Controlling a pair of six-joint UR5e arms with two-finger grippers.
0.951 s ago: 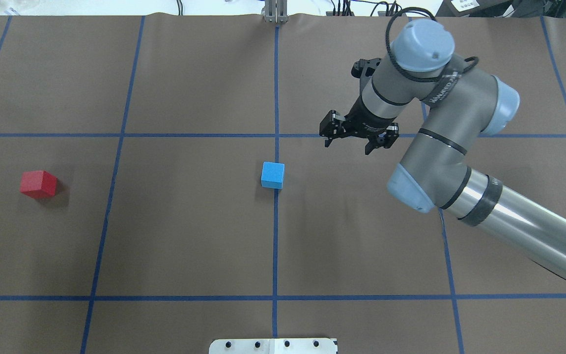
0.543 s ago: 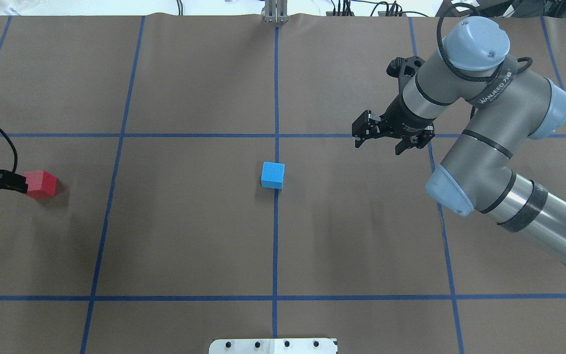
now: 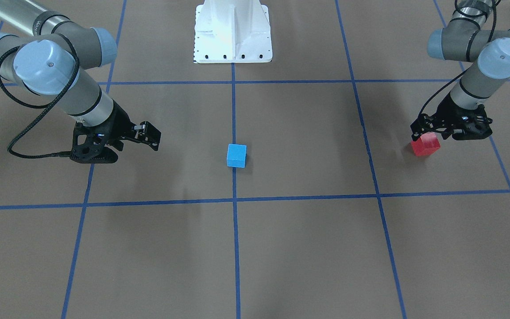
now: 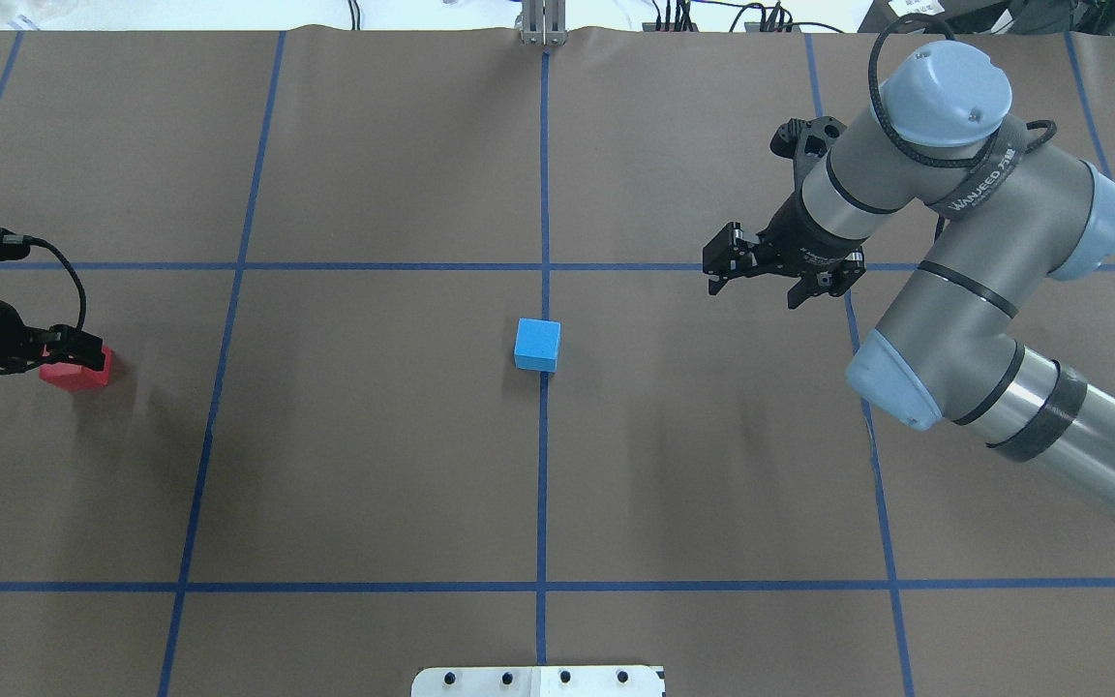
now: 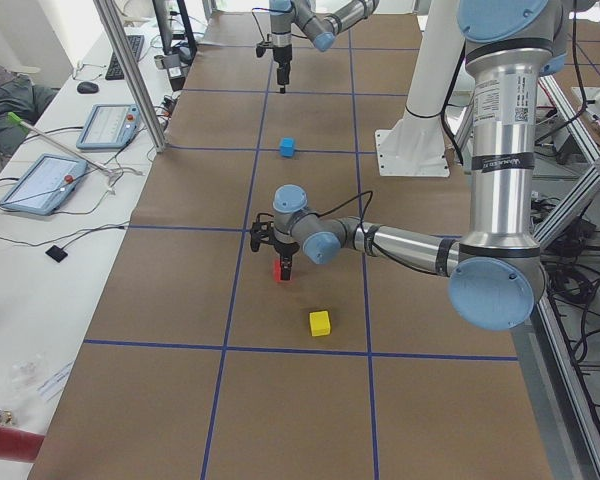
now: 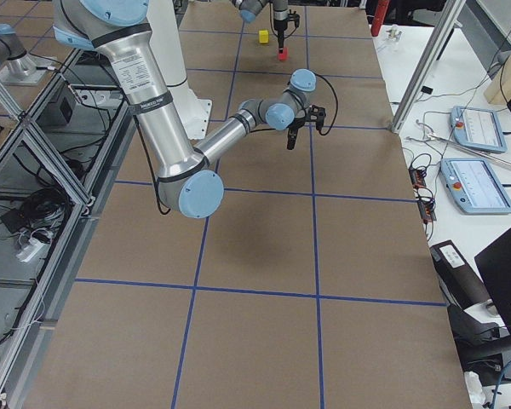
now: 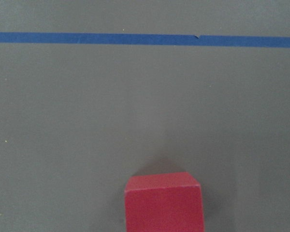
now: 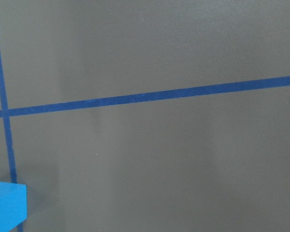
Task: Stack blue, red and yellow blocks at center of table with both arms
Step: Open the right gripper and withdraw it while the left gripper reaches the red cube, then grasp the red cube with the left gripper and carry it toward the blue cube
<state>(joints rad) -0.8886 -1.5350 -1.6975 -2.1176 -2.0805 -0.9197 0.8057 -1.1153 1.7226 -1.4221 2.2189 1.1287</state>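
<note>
CENTRE STAGE: The blue block (image 4: 537,346) sits alone at the middle of the table (image 4: 374,465), straddling the central tape line (image 4: 543,484), exactly where it stood a second ago. The change is all around it. The right gripper (image 4: 753,293), empty and with its fingers spread, has pulled back toward its own side and now hangs well apart from the block. The left gripper (image 3: 449,133), absent from the overhead view a second ago, has swept in from the table's left end and hovers over the red block (image 3: 425,145). Its fingers also stand apart. The red block rests on the table beneath them, not yet gripped, and the left wrist camera shows it low in the frame with no finger touching it. The yellow block (image 5: 320,322) lies near the red one, closer to the table's left end.

By the look of it, the base of the stack is laid and the job has passed to the left arm (image 5: 410,245), which must close on the red block and carry it to the centre. Two of the three blocks are yet to be stacked.

The surface is matte brown, ruled into large squares by blue tape, with the robot's white pedestal (image 3: 233,31) at its edge. Beyond it, white side benches (image 5: 40,260) hold touch panels (image 5: 40,185), framed by metal posts (image 5: 128,70).
</note>
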